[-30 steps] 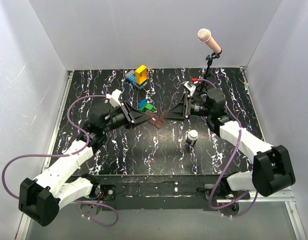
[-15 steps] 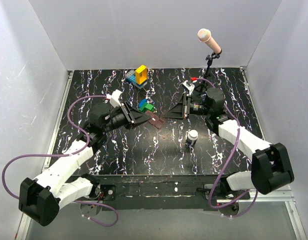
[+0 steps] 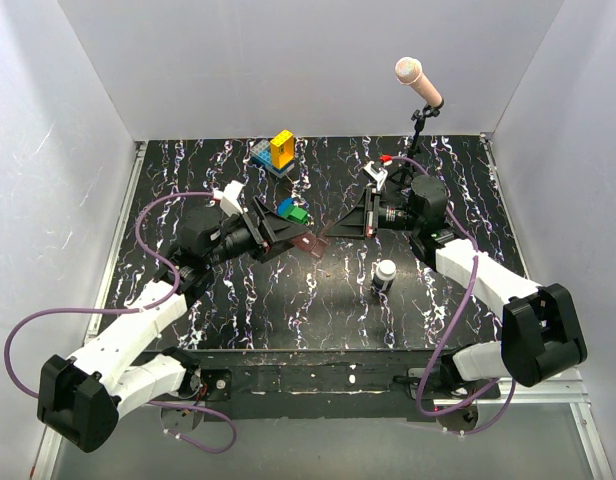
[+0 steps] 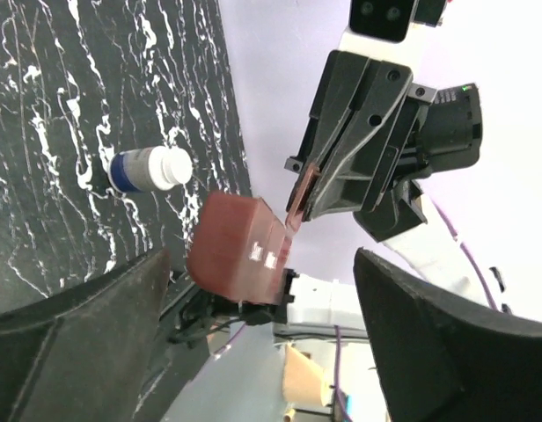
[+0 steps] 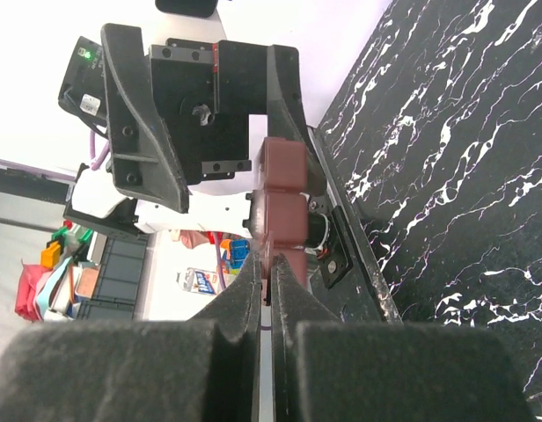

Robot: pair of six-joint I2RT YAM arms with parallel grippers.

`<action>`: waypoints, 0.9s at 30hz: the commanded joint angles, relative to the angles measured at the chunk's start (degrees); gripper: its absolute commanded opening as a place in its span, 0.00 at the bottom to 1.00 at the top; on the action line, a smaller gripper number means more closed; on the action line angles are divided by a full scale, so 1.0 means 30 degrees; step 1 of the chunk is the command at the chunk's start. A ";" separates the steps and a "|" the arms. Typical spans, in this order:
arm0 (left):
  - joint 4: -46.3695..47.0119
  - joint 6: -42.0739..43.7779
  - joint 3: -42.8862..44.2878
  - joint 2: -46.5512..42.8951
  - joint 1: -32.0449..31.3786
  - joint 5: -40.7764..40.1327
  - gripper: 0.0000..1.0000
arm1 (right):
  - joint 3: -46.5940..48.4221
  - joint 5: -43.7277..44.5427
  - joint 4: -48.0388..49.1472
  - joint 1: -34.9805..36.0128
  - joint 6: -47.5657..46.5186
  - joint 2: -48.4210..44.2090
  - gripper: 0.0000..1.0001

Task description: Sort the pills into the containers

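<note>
Pill box [image 4: 240,249]: off the table, in the air between your two pincers, with one thin edge clamped in the right one. No pills show in any view. Lids open or closed: cannot tell.

Table [image 3: 288,310]: black marbled top, well below both pincers. Only the grip supports the box.

Left pincer [image 3: 288,233]: spread wide, one finger on either side of the box. As far as its own wrist view shows, it touches neither face. Judgement: you have just opened it to let go of the box, and the spread leaves clearance for that.

Right pincer [image 5: 271,266]: pinched narrow on the box's edge, with the box standing straight out ahead of its tips toward the left pincer. Judgement: an edge hold kept clear of the other side's grip on the broad body, but a thin purchase could slip.

Toy blocks [image 3: 292,210]: on the table just behind the left pincer. Not part of this step.

Bottle [image 3: 384,275]: white cap on, below and to the near side of the right pincer, well apart from the box. Probably the pill source.
</note>
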 commanded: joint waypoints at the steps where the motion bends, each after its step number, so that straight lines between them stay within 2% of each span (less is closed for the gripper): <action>1: -0.0610 0.0276 0.0091 -0.0304 -0.0017 -0.0165 0.98 | 0.0441 -0.0285 0.0205 0.0113 -0.0597 -0.0415 0.01; 13: -0.3745 0.2092 0.1204 -0.0948 -0.0017 -0.1219 0.98 | 0.0353 0.0387 -0.1698 0.0113 -0.2090 -0.0621 0.01; 18: -0.6671 0.3614 0.2374 -0.1154 -0.0017 -0.2361 0.98 | 0.0177 0.1383 -0.3399 0.0113 -0.3408 -0.0826 0.01; 23: -0.9134 0.5255 0.3781 -0.0803 -0.0017 -0.3154 0.98 | -0.0583 0.2701 -0.3548 0.0113 -0.3821 -0.0710 0.01; 27: -0.9958 0.5901 0.4456 -0.0627 -0.0017 -0.3418 0.98 | -0.1374 0.3638 -0.2905 0.0113 -0.3704 -0.0388 0.01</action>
